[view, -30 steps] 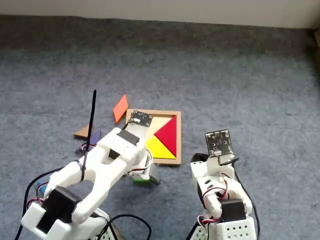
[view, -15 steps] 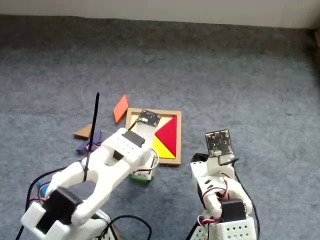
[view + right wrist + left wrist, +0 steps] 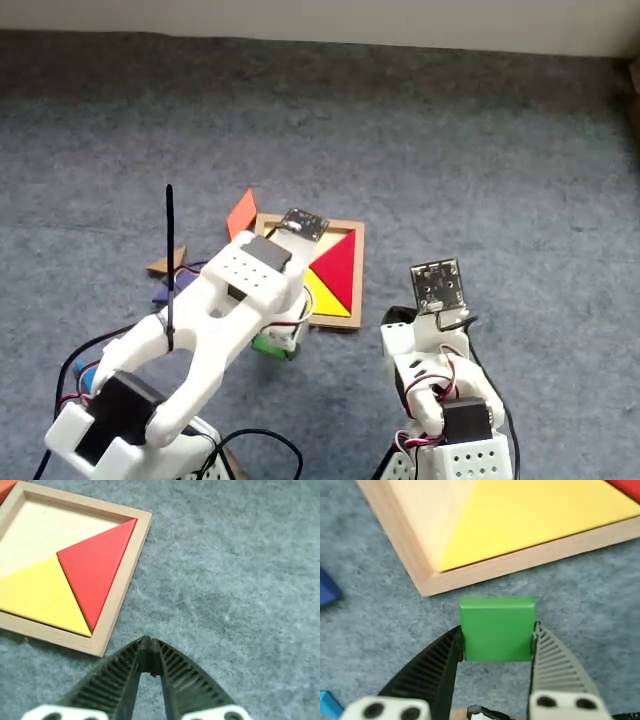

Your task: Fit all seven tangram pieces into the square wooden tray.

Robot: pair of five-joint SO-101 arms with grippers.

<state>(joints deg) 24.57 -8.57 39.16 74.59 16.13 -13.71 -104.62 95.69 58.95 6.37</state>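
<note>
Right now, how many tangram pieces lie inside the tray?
2. The yellow triangle lies along the tray's edge nearest the arms; the red triangle touches it, along the right edge. The green square in the left arm's jaws is outside. One corner is partly hidden.

In the wooden tray [image 3: 125, 587], the yellow triangle [image 3: 40, 597] and red triangle [image 3: 97, 560] fill the half by its right and near rims. The rest is bare floor, overhung by the left arm [image 3: 240, 290]. The green square [image 3: 497, 627], clamped in the left gripper [image 3: 497, 637], blocks the near rim's outside. Carpet [image 3: 480, 180] right of and beyond the tray lies open.
</note>
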